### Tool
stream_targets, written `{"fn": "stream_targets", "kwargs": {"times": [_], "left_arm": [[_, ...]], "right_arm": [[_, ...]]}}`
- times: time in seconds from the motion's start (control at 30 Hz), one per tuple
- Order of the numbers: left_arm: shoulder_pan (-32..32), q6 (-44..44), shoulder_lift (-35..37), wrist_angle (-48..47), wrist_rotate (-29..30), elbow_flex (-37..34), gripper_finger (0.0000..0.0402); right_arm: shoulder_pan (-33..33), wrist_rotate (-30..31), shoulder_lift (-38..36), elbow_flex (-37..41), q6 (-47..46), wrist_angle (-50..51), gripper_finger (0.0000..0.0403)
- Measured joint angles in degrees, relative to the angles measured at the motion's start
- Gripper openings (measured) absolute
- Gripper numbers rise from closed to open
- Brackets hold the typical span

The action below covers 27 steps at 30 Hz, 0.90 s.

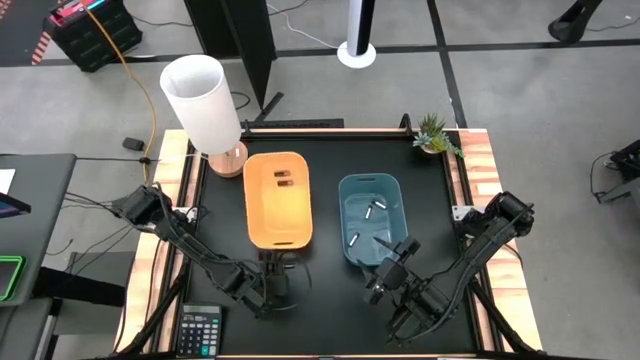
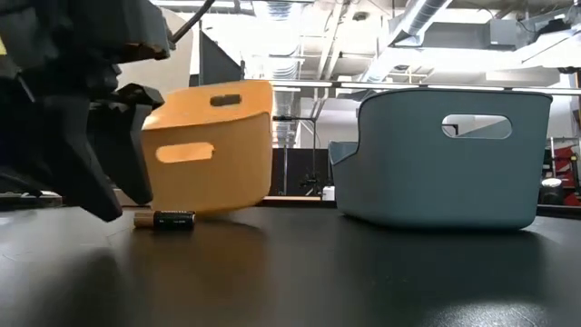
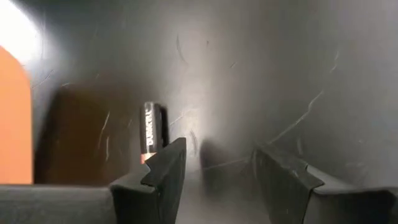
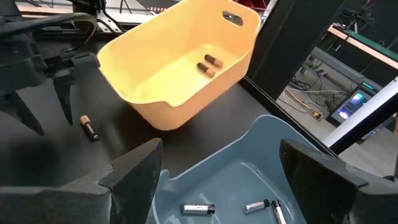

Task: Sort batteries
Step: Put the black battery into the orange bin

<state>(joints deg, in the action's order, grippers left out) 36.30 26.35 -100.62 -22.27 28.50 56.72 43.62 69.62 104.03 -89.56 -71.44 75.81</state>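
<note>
One dark battery with a reddish end (image 2: 165, 219) lies on its side on the black table, just in front of the orange bin (image 2: 213, 150). My left gripper (image 3: 217, 168) is open and low over the table; the battery (image 3: 153, 127) sits just outside one finger (image 3: 165, 165), not between the two. In the right wrist view this battery (image 4: 89, 127) lies beside the left gripper (image 4: 37, 81). My right gripper (image 4: 221, 174) is open and empty above the near rim of the blue bin (image 4: 249, 155). The orange bin holds two dark batteries (image 4: 210, 65); the blue bin holds three white/silver ones (image 4: 199, 209).
The two bins stand side by side mid-table, orange (image 1: 277, 198) on the left and blue (image 1: 373, 218) on the right. A white lamp (image 1: 205, 105) stands at the far left corner, a small plant (image 1: 435, 135) at the far right, and a calculator (image 1: 198, 330) at the near left edge.
</note>
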Motion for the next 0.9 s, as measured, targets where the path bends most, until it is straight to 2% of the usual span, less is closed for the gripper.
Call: {"fn": "stream_targets", "kwargs": {"times": [0.57, 0.67, 0.9], "left_arm": [[0.0, -1.6, 0.5, -1.1, -0.8, 1.9, 0.0176], [-0.6, -0.8, 0.5, -1.4, 0.7, 1.9, 0.0176], [-2.9, 1.0, 0.2, -1.5, 0.3, 1.9, 0.0176]], "right_arm": [[0.0, 0.0, 0.0, 0.0, 0.0, 0.0, 0.034], [0.0, 0.0, 0.0, 0.0, 0.1, 0.0, 0.034], [0.0, 0.0, 0.0, 0.0, 0.1, 0.0, 0.034]]}}
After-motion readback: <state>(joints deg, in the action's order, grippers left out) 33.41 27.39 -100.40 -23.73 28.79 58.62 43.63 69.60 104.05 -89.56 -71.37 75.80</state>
